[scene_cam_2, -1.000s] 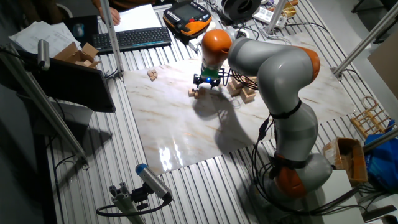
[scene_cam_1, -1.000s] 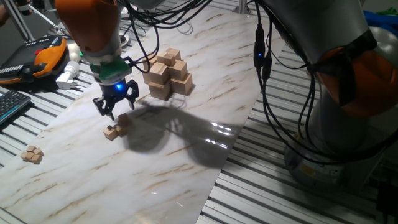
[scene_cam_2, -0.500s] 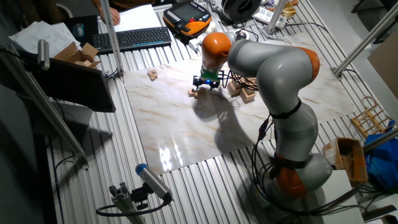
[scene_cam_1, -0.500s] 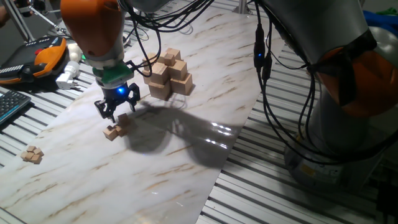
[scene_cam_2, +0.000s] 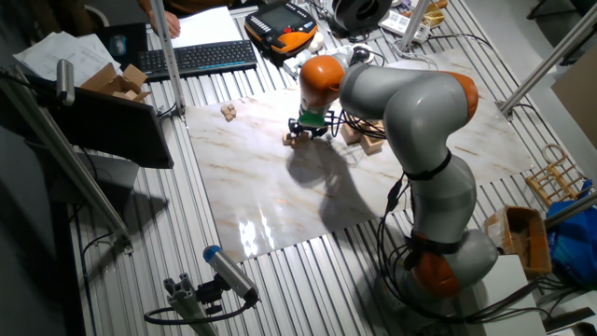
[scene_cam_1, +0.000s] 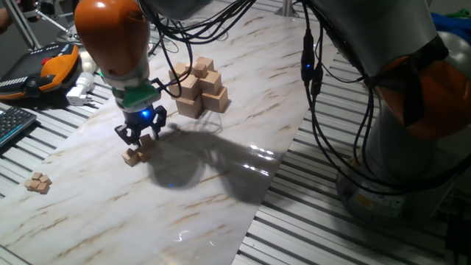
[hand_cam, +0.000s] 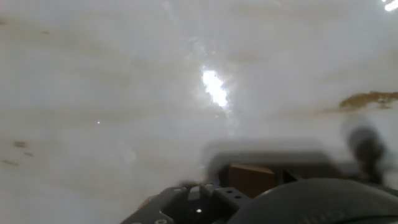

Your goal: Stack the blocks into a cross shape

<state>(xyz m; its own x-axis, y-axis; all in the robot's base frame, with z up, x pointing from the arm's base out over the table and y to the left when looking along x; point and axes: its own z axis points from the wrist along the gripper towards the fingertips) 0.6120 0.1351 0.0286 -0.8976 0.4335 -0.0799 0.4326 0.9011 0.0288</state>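
Note:
My gripper (scene_cam_1: 140,138) hangs low over a few small tan blocks on the marble board. Its fingers are spread on either side of the nearer-back block (scene_cam_1: 146,143); another block (scene_cam_1: 132,156) lies just in front-left of it. The other fixed view shows the gripper (scene_cam_2: 306,134) right beside these blocks (scene_cam_2: 290,140). In the blurred hand view a brown block (hand_cam: 251,178) sits close to the fingers. The cross shape (scene_cam_1: 199,88) of larger tan cubes stands behind and to the right, and also shows in the other fixed view (scene_cam_2: 365,139). Several more small blocks (scene_cam_1: 37,182) lie far left.
The marble board (scene_cam_1: 221,169) rests on a slatted metal table. An orange pendant (scene_cam_1: 55,65) and a keyboard (scene_cam_1: 11,125) lie off its left side. Black cables (scene_cam_1: 313,81) hang by the arm's base at the right.
The gripper has come down and slid slightly right, onto the small blocks; its fingers now straddle one. The blocks and the stack have not moved.

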